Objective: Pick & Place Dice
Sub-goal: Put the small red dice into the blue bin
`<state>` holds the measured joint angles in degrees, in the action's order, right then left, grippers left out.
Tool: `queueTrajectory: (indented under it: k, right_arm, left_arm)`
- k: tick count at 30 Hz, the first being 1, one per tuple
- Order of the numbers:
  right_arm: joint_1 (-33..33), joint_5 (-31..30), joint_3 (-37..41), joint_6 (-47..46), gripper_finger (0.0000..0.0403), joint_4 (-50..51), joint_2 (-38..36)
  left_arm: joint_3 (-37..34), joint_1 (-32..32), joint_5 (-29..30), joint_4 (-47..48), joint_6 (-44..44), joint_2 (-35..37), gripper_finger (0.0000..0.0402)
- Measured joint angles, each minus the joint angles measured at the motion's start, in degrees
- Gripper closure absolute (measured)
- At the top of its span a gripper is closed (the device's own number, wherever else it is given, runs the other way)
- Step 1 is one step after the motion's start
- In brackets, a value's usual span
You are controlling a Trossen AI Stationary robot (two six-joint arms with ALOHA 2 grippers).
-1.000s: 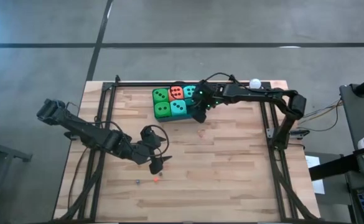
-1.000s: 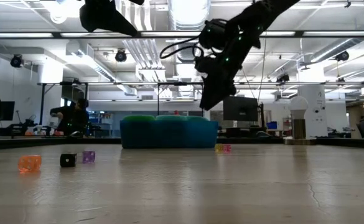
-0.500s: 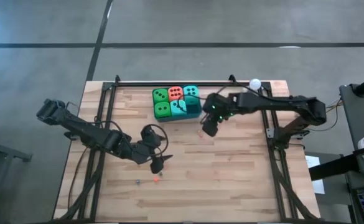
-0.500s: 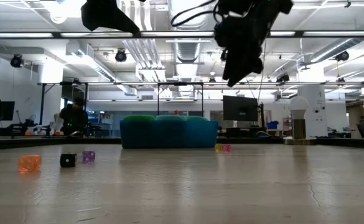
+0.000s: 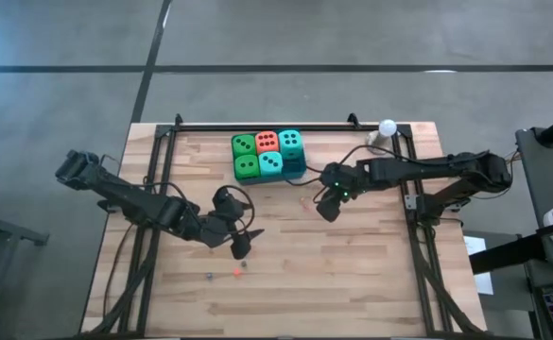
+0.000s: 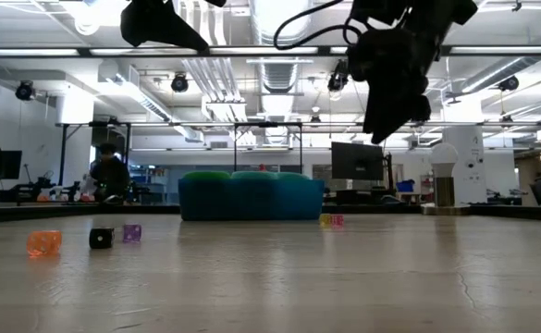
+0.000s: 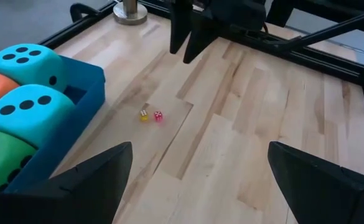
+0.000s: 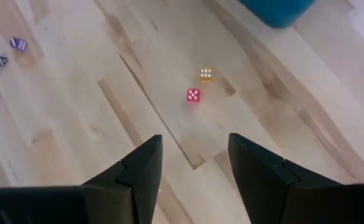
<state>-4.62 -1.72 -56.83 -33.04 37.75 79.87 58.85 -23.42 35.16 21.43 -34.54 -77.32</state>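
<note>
Five dice (image 5: 267, 153): two green, two teal, one orange-red, packed in blue tray (image 5: 296, 170) at table's far edge. Right gripper (image 5: 327, 208): beside tray, fingers parted, empty. Left gripper (image 5: 239, 247): mid-table, spread wide, empty.

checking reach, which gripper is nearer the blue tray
Right. The right gripper hangs just off the tray's near right corner, nothing in it. The left gripper is farther off, toward the table's front left, open.
</note>
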Motion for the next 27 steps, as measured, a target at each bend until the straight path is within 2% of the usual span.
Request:
queueTrajectory:
  k: [9, 27]
  right_arm:
    - [0.00, 0.04, 3.15, 0.00, 0.0220, -3.29, -1.27]
    - [0.00, 0.15, 2.86, 0.70, 0.0220, -4.14, -1.11]
  left_arm:
    - [0.00, 0.00, 0.00, 0.03, 0.00, 0.00, 0.0023]
    - [-0.02, 0.00, -0.02, 0.27, 0.00, 0.00, 0.0024]
